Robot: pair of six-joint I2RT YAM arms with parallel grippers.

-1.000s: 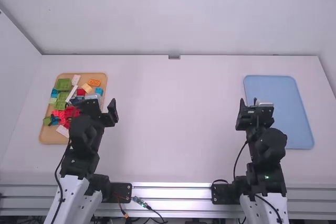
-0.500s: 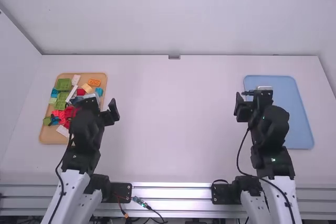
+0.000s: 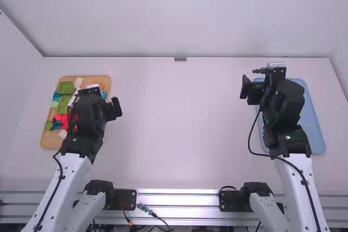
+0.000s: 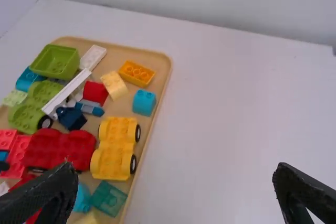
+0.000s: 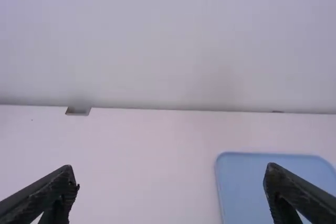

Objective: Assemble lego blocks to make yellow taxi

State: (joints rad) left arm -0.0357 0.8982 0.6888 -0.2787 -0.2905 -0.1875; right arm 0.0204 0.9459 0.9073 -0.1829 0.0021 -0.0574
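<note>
On the white tabletop (image 4: 226,103), the yellow wheeled chassis (image 4: 116,148) lies in the tan tray (image 4: 161,85), where the left gripper (image 4: 174,167), wide open and empty (like the right gripper (image 5: 169,168)), should descend squarely astride it, clear of the red wheeled chassis (image 4: 79,148).

A white table (image 3: 185,129) meets a pale wall (image 3: 185,14); a grey fitting (image 3: 180,59) between, perhaps metal.
</note>
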